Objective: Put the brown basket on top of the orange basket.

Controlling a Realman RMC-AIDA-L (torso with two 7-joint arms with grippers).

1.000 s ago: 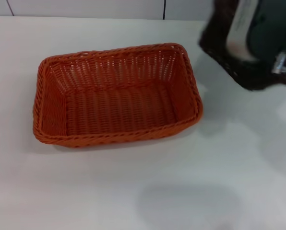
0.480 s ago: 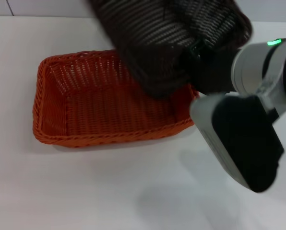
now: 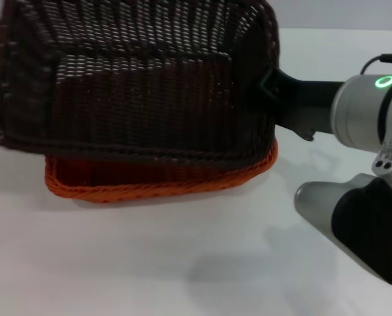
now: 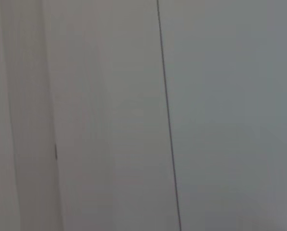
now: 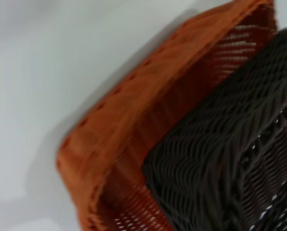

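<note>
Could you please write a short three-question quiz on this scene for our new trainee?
1. True or false: the brown basket is above the orange basket and hides most of it.
2. Which arm's pincer carries the brown basket? A) left B) right
3. Fill in: in the head view, the part of the orange basket still showing is its near ____.

Key:
1. True; in the right wrist view the dark weave sits over the orange interior, though whether it rests there cannot be told.
2. B; the right pincer meets the brown basket's right end.
3. Rim.
</note>
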